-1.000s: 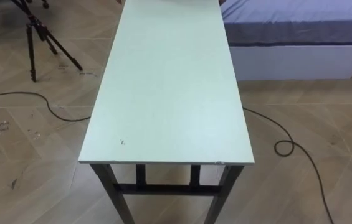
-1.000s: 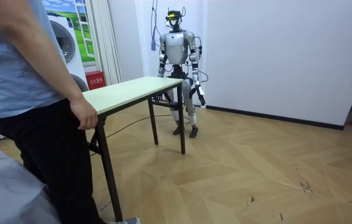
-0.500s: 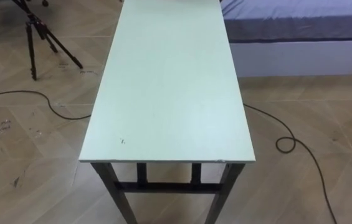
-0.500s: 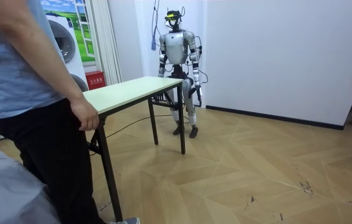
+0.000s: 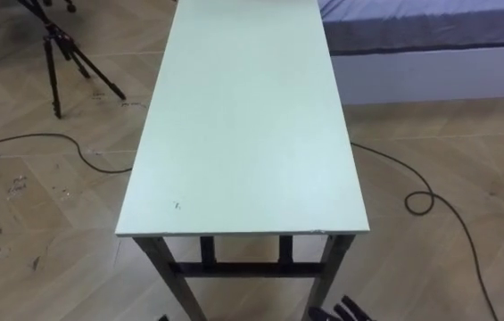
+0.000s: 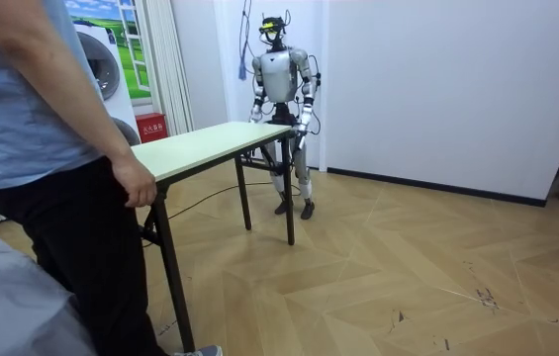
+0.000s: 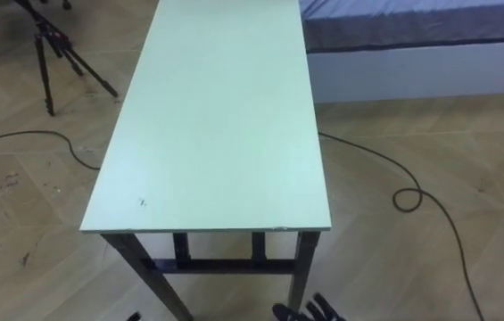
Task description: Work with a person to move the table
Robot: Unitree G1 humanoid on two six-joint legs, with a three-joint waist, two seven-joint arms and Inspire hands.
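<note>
A long pale desk (image 5: 243, 116) is seen running toward 12 o'clock, a person's hand (image 6: 136, 184) at its far end. At 6 o'clock the right hand (image 5: 345, 312) is shown, fingers spread, nothing held.

Table (image 7: 211, 116), pale green top, dark legs, runs lengthwise away from camera. Bed (image 7: 412, 62) top right, beside its far end. Tripod (image 7: 45, 71) top left. Cable (image 7: 395, 200) loops right of table. Right hand (image 7: 309, 312) at bottom edge, under near end.
</note>
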